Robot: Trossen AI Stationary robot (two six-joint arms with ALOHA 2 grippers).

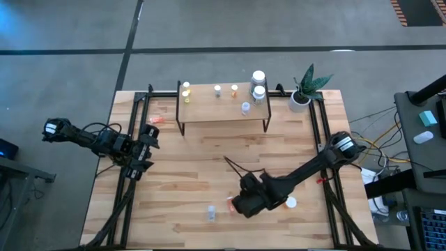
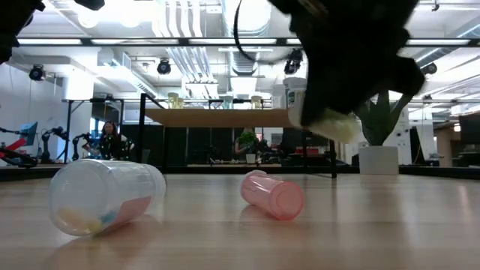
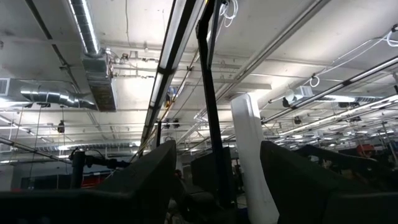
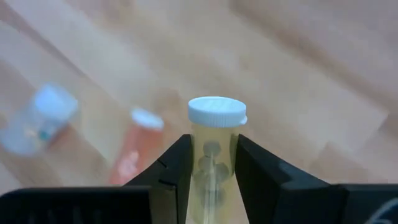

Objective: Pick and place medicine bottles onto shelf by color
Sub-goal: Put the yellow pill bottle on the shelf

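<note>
My right gripper (image 4: 211, 146) is shut on a small yellow bottle (image 4: 211, 165) with a white cap, above the table's near middle (image 1: 244, 202). A clear bottle (image 1: 210, 213) and an orange bottle (image 1: 230, 203) lie on their sides on the tabletop close by it; both also show in the low view, the clear bottle (image 2: 105, 195) and the orange bottle (image 2: 271, 195). The wooden shelf (image 1: 223, 111) stands at the far middle with several small bottles and two larger white-capped bottles (image 1: 258, 85) on it. My left gripper (image 1: 143, 150) is open and empty at the table's left edge. My right gripper pinches the yellow bottle's body (image 4: 211, 155) between its two fingers, just below the white cap (image 4: 217, 112). The bottle lies along the fingers, and its cap end sticks out past the fingertips. The fingers slant downward. The bottle is lifted clear of the table (image 2: 330, 124).
A white pot with a green plant (image 1: 303, 90) stands at the shelf's right end. A small white round thing (image 1: 290, 203) lies on the table beside my right arm. Black frame rails run along the table's left and right sides.
</note>
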